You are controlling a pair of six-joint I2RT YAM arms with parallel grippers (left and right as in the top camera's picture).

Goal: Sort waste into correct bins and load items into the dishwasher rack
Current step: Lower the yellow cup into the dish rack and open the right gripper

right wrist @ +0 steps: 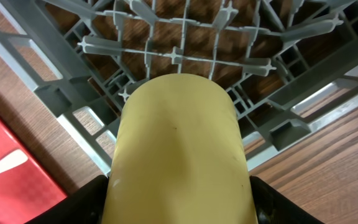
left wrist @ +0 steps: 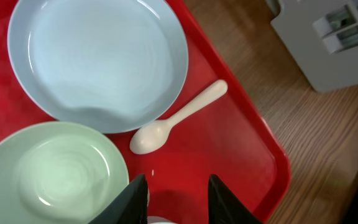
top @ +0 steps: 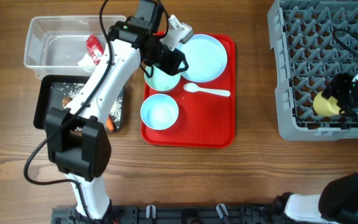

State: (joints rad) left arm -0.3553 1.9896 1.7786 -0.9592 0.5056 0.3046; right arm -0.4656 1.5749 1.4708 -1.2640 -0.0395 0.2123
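Loading step. My right fingers (right wrist: 82,208) grip the small yellow cup (right wrist: 179,155) over the dishwasher rack (right wrist: 179,50), near-left corner. Next: lower it between pegs, release. Meanwhile my left fingers (left wrist: 135,199) hang apart, empty, over the red tray (left wrist: 229,155), at the right rim of the mint-green bowl (left wrist: 55,174).

Spoon (top: 207,91) on tray (top: 191,130), just before plate (top: 204,57); rack (top: 303,37) well to R.

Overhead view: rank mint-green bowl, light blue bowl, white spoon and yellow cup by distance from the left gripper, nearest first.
From the left gripper:
1. mint-green bowl, right under it on the red tray.
2. white spoon, to the right, and light blue bowl, lower in the picture: too close to call.
3. yellow cup, far right, over the dishwasher rack.
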